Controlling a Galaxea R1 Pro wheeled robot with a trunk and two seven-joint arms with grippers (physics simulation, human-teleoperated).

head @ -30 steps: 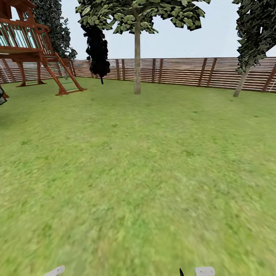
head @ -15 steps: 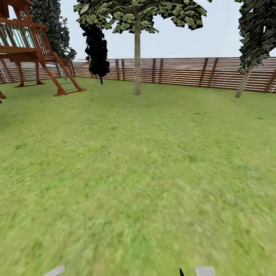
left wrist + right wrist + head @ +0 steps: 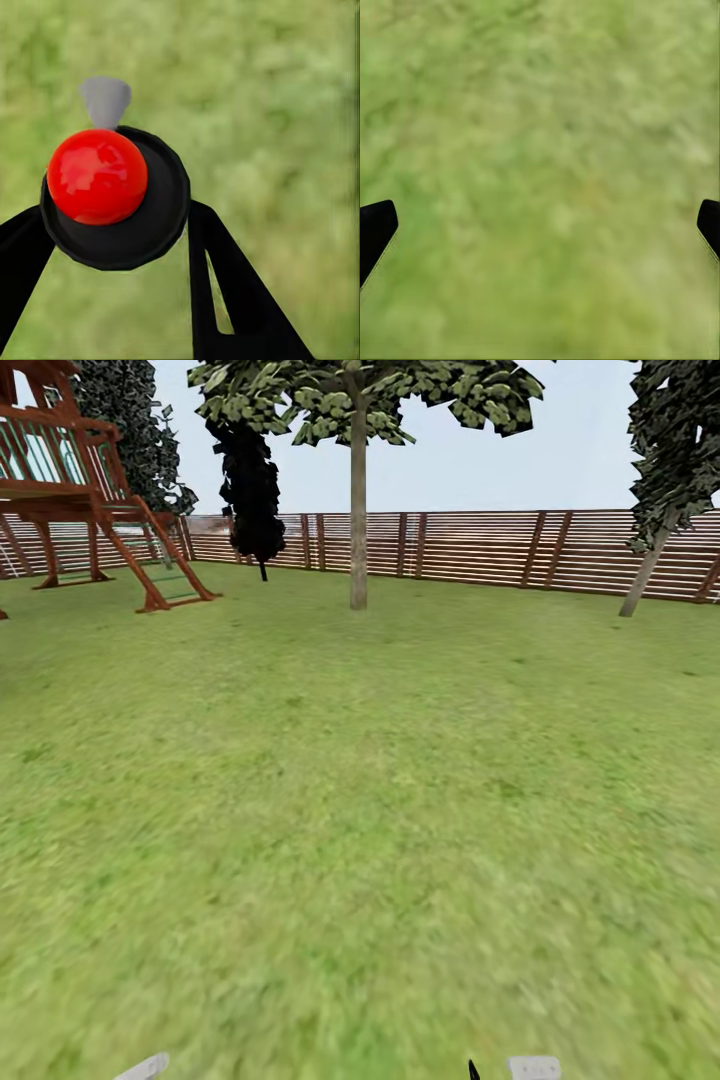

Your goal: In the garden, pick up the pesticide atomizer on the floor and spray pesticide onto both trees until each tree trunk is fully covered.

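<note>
Green lawn [image 3: 360, 810], one slatted fence [image 3: 480, 550], left gripper [image 3: 120, 225] clamping atomizer [image 3: 112, 195], right gripper [image 3: 540, 225] apart.

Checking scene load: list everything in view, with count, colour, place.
lawn: 1, green, fills the foreground.
fence: 1, brown horizontal slats, along the far edge.
play structure: 1, red-brown wood, far left.
slim trees: 2, pale trunks; one centre, one leaning far right.
dark trees: 2; one black, by the fence, one behind the play structure.
bottle: 1, dark with red cap and grey nozzle, between the left fingers.
left gripper: black, shut on the bottle.
right gripper: black, open over grass.
</note>
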